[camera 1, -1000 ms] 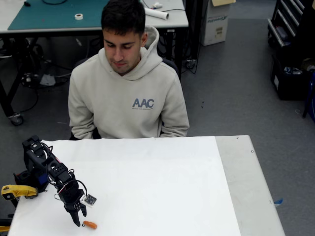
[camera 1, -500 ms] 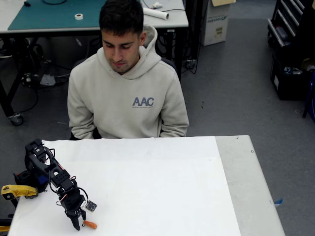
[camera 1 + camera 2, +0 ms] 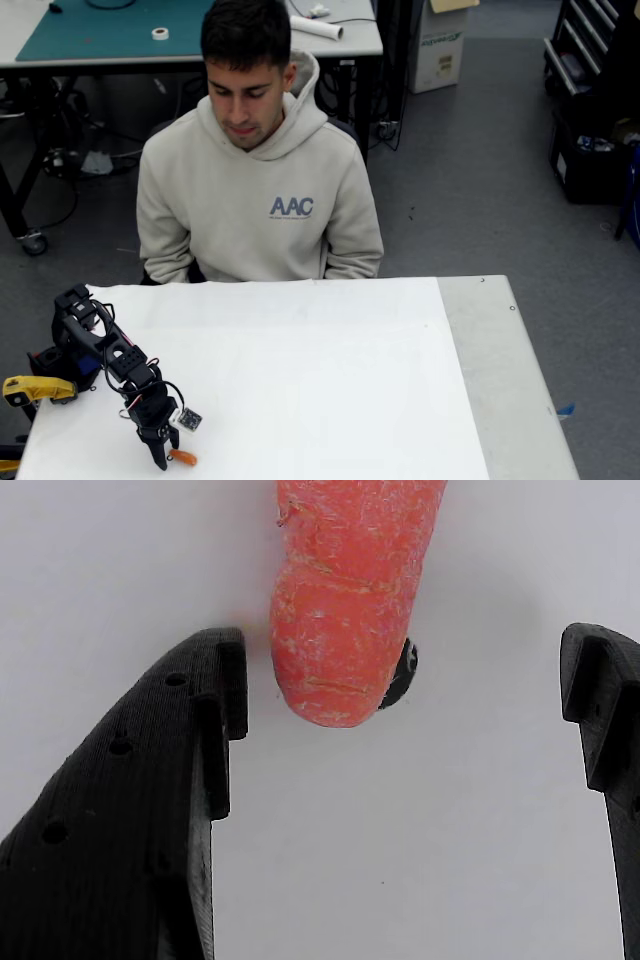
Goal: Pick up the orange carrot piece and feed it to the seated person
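Gripper (image 3: 400, 730) part open, holding nothing, low over the table (image 3: 330, 380). Orange carrot piece (image 3: 350, 600) just ahead between the fingers (image 3: 150, 810), ready for a grab.

A grey bench (image 3: 520, 380) carries a white sheet (image 3: 300, 380) covering all but its right strip. The orange carrot piece (image 3: 182, 458) lies on the sheet near the front left corner, just at the black arm's fingertips.
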Motion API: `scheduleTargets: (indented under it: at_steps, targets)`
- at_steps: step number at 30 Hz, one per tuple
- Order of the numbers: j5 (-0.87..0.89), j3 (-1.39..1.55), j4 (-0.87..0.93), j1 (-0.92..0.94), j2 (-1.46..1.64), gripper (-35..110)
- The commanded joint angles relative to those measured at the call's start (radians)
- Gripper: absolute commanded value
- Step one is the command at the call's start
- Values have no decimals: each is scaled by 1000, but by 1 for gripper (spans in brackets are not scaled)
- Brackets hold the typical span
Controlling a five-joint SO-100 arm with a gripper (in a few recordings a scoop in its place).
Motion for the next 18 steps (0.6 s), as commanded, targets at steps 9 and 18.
scheduleTargets:
  at_steps: [9, 18]
  targets:
    - [-2, -69, -9, 15, 23, 0]
    - [-12, -74, -9, 26, 40, -3]
